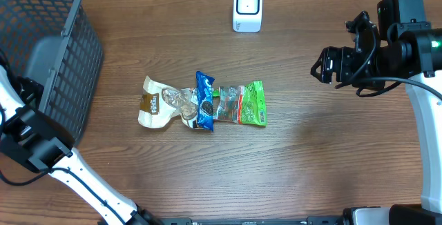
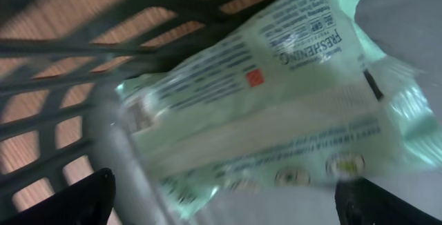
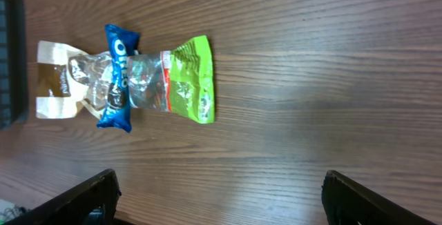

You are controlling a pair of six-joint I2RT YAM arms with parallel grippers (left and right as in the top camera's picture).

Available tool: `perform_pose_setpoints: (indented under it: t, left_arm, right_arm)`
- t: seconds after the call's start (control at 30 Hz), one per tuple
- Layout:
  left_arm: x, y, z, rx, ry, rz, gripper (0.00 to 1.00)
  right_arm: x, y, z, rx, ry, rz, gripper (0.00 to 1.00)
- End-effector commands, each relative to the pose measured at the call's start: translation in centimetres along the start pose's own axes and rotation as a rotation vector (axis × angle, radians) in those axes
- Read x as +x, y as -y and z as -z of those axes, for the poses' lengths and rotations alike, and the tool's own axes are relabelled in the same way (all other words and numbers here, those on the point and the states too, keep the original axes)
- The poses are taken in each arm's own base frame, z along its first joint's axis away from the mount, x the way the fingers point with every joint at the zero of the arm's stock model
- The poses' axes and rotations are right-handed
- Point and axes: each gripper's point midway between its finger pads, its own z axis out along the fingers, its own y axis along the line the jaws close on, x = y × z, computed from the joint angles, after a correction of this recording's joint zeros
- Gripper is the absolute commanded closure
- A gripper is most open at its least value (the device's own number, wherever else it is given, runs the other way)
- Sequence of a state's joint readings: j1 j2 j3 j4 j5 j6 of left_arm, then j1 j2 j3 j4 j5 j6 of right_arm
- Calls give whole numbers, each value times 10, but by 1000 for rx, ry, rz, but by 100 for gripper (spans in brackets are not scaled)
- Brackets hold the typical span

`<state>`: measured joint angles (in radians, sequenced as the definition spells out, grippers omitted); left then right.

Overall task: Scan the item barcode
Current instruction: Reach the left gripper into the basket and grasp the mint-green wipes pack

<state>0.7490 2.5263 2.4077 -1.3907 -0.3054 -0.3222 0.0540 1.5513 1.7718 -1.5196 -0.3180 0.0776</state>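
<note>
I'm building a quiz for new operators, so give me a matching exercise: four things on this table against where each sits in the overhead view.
1 white scanner
2 basket
3 blue packet
4 green packet

A left edge
B lying across the middle of the pile
C top, near the centre
D right end of the pile

Pairs: 1-C, 2-A, 3-B, 4-D

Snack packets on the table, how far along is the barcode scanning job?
Looks done: one pale green packet lies in the basket, below the open left gripper. In hand: nothing; the right gripper hangs open too. Left: the white and brown packet, the blue Oreo packet and the green packet lie together, apart from the scanner.
</note>
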Motion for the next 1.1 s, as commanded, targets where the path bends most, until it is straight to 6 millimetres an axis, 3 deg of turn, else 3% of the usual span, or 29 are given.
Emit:
perform_pose_setpoints:
  t: [0.0,0.13,0.2,0.27,0.37,0.4,0.67,0.8,0.87,1.07]
  left_arm:
    - [-2,-2,-20,-67,1,11,8]
    - [-3,8,-30,-65,7,2,9]
    - [-5,11,-31,-62,15,0,15]
    - [-6,14,-30,-59,23,-1,35]
    - [-6,14,-30,-58,23,-1,89]
    - [-6,14,-30,-58,21,-2,96]
    - [5,25,-18,-37,-8,-34,96]
    - [0,42,18,61,33,-39,96]
    - [-8,47,49,103,90,-36,96]
    - [-21,44,174,262,326,-11,96]
  right_arm:
    - [1,4,0,28,-1,8,6]
    - [1,4,0,28,-1,6,6]
    - [1,4,0,28,-1,4,5]
    - [0,4,0,28,0,4,6]
    - [-1,4,0,27,4,5,6]
    - [-1,4,0,27,6,6,6]
    - [-4,3,0,25,16,10,6]
    - [-6,3,0,24,25,13,6]
    - [-6,3,0,24,26,13,6]
    - [-7,3,0,23,27,13,6]
